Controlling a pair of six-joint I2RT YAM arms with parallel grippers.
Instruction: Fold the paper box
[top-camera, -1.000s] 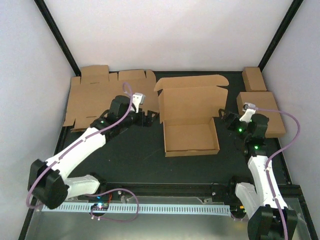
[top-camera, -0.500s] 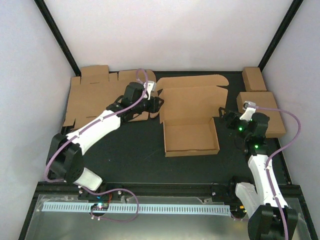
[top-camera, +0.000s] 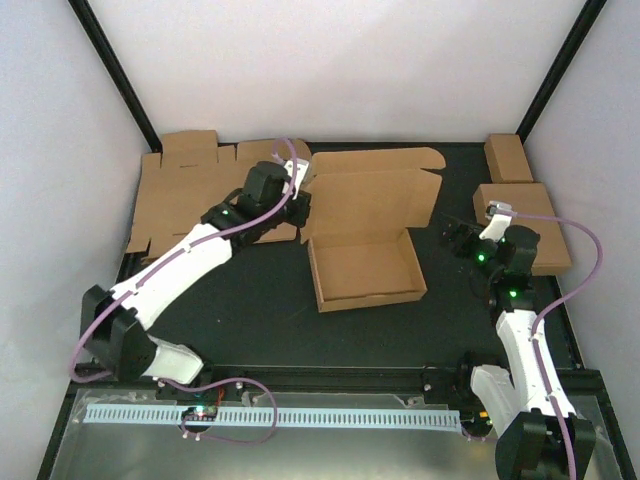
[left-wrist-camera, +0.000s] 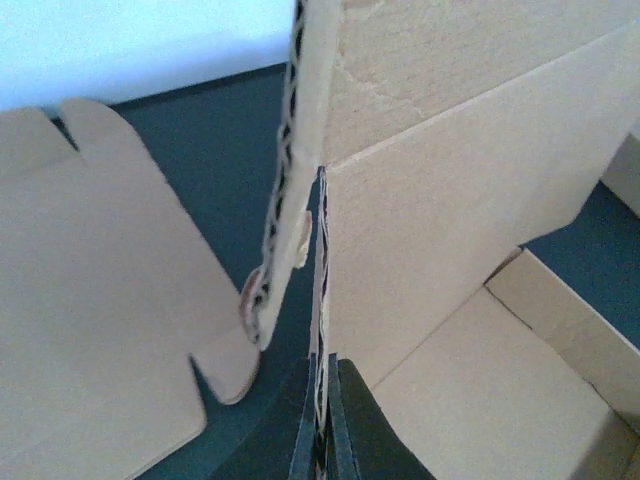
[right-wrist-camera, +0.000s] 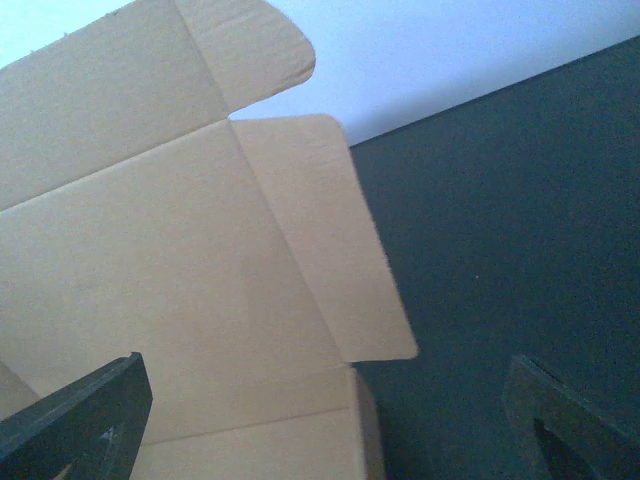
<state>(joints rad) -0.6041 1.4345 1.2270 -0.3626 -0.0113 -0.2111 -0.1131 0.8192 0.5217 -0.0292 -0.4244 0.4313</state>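
Flat cardboard sheet (top-camera: 180, 200) far left; folded box (top-camera: 535, 198) right (small oblong box (top-camera: 508, 157) behind it).

paper box (top-camera: 365, 265) blocks ctr, flat sheets (top-camera: 185, 200) far-L, near mat (top-camera: 270, 322) open

You have a matte black table (top-camera: 250, 300) spreading beneath and around the left pincer (top-camera: 298, 208), plain white walls (top-camera: 330, 70) rising beyond it and off to either side, black frame posts (top-camera: 115, 70) slanting up at the far corners, and soft, even light throughout.
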